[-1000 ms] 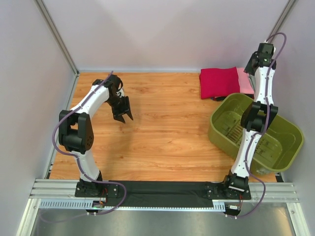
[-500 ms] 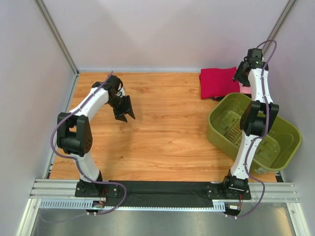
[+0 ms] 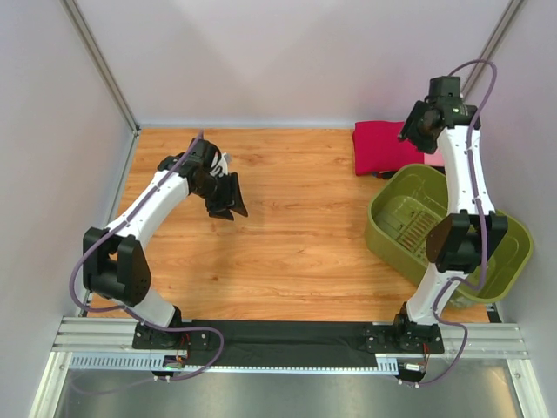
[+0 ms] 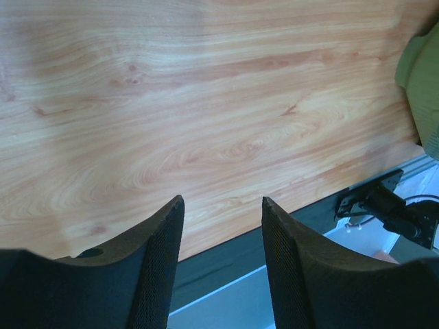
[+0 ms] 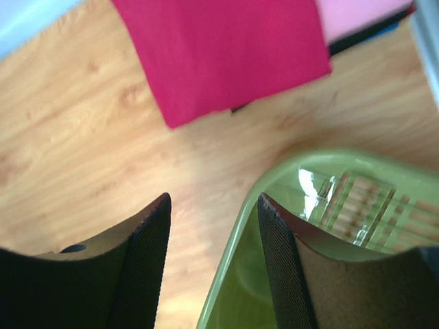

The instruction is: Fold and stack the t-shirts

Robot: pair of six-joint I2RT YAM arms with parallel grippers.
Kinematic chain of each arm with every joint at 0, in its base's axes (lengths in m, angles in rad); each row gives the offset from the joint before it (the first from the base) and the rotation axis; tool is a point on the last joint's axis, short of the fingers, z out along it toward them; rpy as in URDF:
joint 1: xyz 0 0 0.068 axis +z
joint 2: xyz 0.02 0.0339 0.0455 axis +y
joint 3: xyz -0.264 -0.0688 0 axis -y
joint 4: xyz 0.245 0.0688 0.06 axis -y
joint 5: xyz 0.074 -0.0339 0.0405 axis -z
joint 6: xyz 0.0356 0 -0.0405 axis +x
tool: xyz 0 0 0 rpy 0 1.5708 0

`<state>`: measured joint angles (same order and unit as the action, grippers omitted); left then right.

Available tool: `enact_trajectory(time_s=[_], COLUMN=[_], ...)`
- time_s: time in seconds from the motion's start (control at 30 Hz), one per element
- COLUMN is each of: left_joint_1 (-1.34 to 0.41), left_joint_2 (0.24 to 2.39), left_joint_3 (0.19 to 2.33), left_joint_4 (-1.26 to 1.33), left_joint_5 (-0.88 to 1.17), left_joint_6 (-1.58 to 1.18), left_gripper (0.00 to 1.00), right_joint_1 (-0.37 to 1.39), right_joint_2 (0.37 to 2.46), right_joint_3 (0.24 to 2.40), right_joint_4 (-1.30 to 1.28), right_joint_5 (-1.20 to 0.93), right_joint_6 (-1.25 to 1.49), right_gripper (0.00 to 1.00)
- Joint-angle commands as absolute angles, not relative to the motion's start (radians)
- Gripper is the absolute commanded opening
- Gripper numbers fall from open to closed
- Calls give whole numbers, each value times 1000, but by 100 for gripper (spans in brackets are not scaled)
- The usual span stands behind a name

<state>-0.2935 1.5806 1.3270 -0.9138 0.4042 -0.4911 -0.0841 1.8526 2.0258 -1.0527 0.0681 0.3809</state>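
Both jaws half open, empty. Folded red tee (image 5: 226,55) lies ahead of the right jaws, basket (image 5: 329,159) beneath; best reach it from above, clearing the rim.

1. Deep crimson-red folded cloth tee (image 5: 226,55): far edge cut off at the top of the right wrist view.
2. Pink folded cloth tee (image 5: 357,17): only a corner in frame; from above, mostly hidden by the white right arm (image 3: 459,170).
3. Dark cloth sliver (image 5: 367,40) beneath: colour and layers indistinguishable.
4. Olive-green plastic basket (image 5: 236,226): blurred, cut off at the bottom edge.
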Motion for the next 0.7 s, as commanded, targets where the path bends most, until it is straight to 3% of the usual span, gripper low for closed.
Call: enact_trajectory(time_s=[0.0,0.13,0.43,0.53,0.67], left_joint_1=[-293,-293,-293,-293,-293], left_joint_2=[1519,1508,1442,1442,1431], left_joint_3=[1347,1368,1305,1313,1310], left_joint_4=[-923,-982,-986,-997,-994], left_joint_5=[399,384,361,354,351], left_joint_6=[-485,-460,-462,-459,-462], left_gripper=[56,56,56,56,56], right_joint_1=[-8,83,94,101,103], right_joint_2=[1841,1816,1763,1732,1654], right_joint_3=[2025,1942,1688,1628,1554], right_joint_4=[-1260,-1318,-1217,-1184,-1176], right_joint_5=[136,264,290,262,258], right_joint_6=[478,601,663,624,607], right_gripper=[55,56,52,44,26])
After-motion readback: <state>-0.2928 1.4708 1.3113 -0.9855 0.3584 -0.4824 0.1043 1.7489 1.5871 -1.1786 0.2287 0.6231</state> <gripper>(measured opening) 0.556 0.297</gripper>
